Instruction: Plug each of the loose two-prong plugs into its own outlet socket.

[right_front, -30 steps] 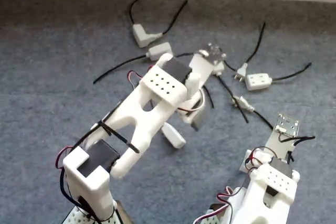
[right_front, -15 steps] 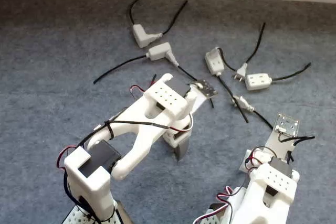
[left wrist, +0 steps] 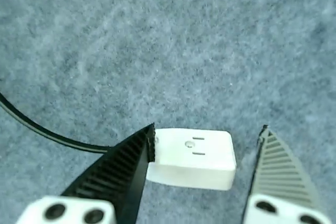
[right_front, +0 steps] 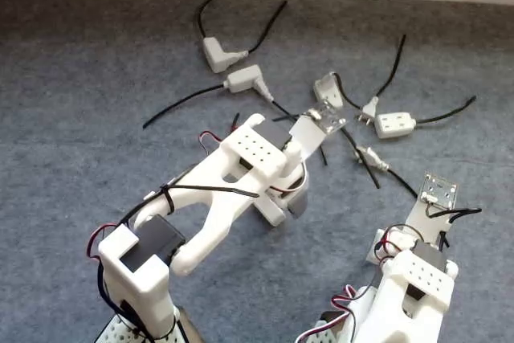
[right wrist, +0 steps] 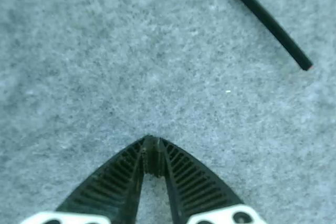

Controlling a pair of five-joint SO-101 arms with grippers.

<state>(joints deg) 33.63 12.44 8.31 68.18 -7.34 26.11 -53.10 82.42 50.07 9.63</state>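
My left gripper point(left wrist: 208, 129) is spread wide, jaws well apart, w/ a socket block point(left wrist: 191, 158) sitting in the gap. It's a white rectangle w/ rounded corners, smooth plastic, flat face turned up toward my wrist cam. The face has two short parallel slots plus a small round mark next to them. One short end touches the tip of my dark ribbed finger point(left wrist: 123, 166). There's open gap btwn the other end and my pale finger point(left wrist: 275, 171), so nothing is clamped. Around it is the grey carpet-like table cover point(left wrist: 157, 35). A thin black cord point(left wrist: 37, 125) curves in and goes behind the dark finger; can't tell if it joins the block. From the high cam the same block point(right_front: 273, 213) pokes out beneath my left arm, near mid-table. My right gripper point(right wrist: 152, 148) is pressed together, ribbed tips meeting, just over the grey fabric; a black cord end point(right wrist: 262, 22) lies well apart from it. Farther back on the table there's a second socket block point(right_front: 395, 124), white, w/ its cord running off. A small two-prong plug point(right_front: 369, 110) lies just beside it, and a second plug point(right_front: 371, 157) lies nearer my right arm. An angled white piece point(right_front: 218, 55) and a straight white piece point(right_front: 243, 79) lie at the far side, each on a black cord.
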